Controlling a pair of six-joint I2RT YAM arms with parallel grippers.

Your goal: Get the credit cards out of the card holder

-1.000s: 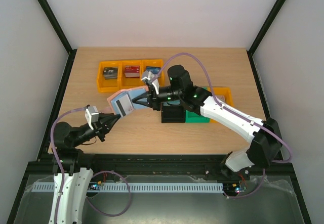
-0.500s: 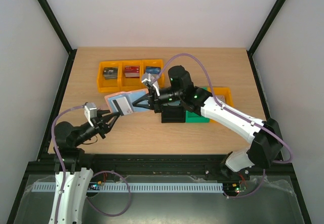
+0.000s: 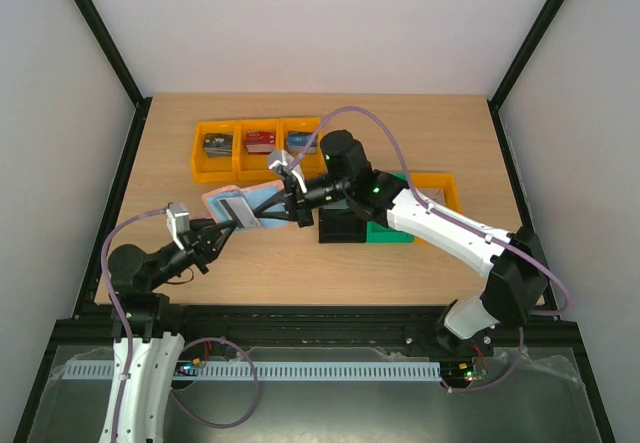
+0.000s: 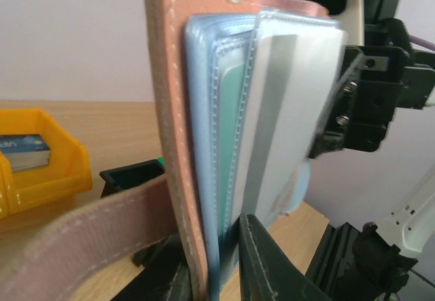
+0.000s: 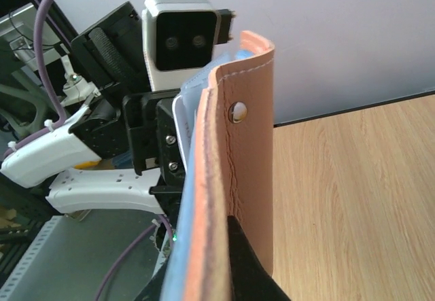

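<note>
The card holder [image 3: 215, 201] had shifted leftward, aloft left of centre. The right gripper [image 3: 275, 203] clamped its limp cover. The left gripper [image 3: 228, 227] sat narrow astride its lower edge, grip unconfirmed. The credit cards [image 4: 285, 111] were judged stiff and slick: pinch an exposed edge.

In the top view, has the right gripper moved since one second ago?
Yes. The right gripper moved left and lower in the picture, away from the yellow three-compartment plastic bin.
</note>
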